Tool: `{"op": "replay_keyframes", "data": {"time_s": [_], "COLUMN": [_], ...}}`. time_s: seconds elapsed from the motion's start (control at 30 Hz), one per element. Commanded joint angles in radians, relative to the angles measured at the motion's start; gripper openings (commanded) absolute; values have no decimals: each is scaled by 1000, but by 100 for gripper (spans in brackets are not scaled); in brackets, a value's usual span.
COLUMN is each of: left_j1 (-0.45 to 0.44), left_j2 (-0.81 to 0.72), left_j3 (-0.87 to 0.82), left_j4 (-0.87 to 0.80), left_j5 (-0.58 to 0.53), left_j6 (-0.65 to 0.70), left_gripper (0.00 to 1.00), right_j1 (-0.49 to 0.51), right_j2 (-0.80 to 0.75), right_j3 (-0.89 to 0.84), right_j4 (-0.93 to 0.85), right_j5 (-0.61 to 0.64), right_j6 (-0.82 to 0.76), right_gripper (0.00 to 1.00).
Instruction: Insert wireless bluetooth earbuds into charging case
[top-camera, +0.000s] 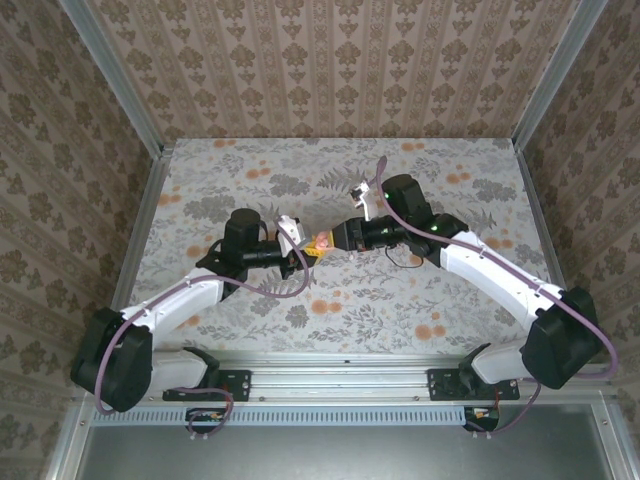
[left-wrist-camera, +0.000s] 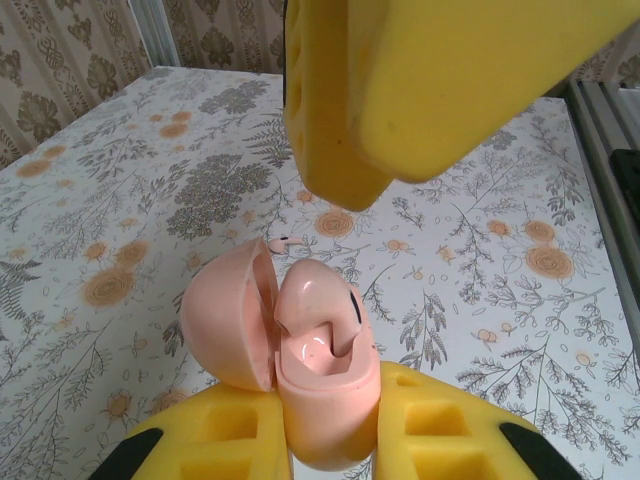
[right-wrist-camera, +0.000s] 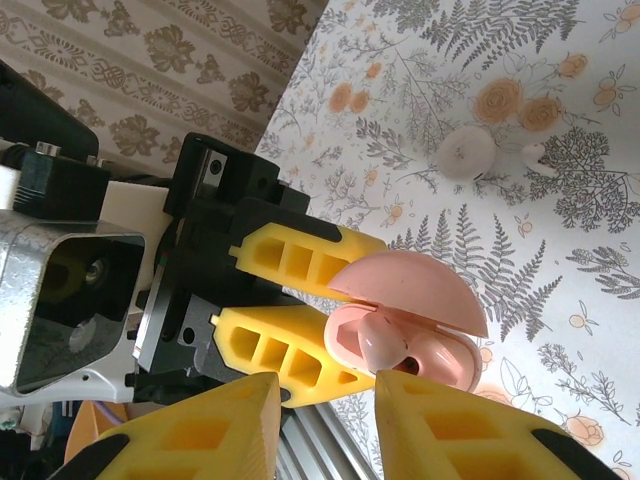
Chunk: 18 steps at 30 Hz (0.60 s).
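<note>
The left claw (left-wrist-camera: 330, 432) is clamped on the charging case (left-wrist-camera: 322, 395), its yellow fingers (left-wrist-camera: 215, 440) pinching the lower half — the lid (left-wrist-camera: 225, 315) hangs open to one side. One earbud (left-wrist-camera: 320, 300) sits in the case, just ahead of the fingertips. The right claw (right-wrist-camera: 328, 420) hovers just beside the case, fingers apart and holding nothing. Farther out beyond the left claw, a second earbud (left-wrist-camera: 288, 241) lies on the tabletop (left-wrist-camera: 480, 300).
</note>
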Motion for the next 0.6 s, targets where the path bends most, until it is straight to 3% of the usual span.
{"op": "replay_keyframes", "data": {"time_s": [0.0, 0.57], "left_j1": [-10, -12], "left_j2": [-19, -25], "left_j3": [-9, -7], "left_j4": [-4, -8], "left_j5": [7, 7], "left_j6": [23, 21], "left_gripper": [19, 19], "right_j1": [5, 9], "right_j2": [41, 82], "right_j3": [-3, 16], "right_j4": [10, 67], "right_j5": [-31, -63], "right_j6": [10, 9], "right_gripper": [32, 32]}}
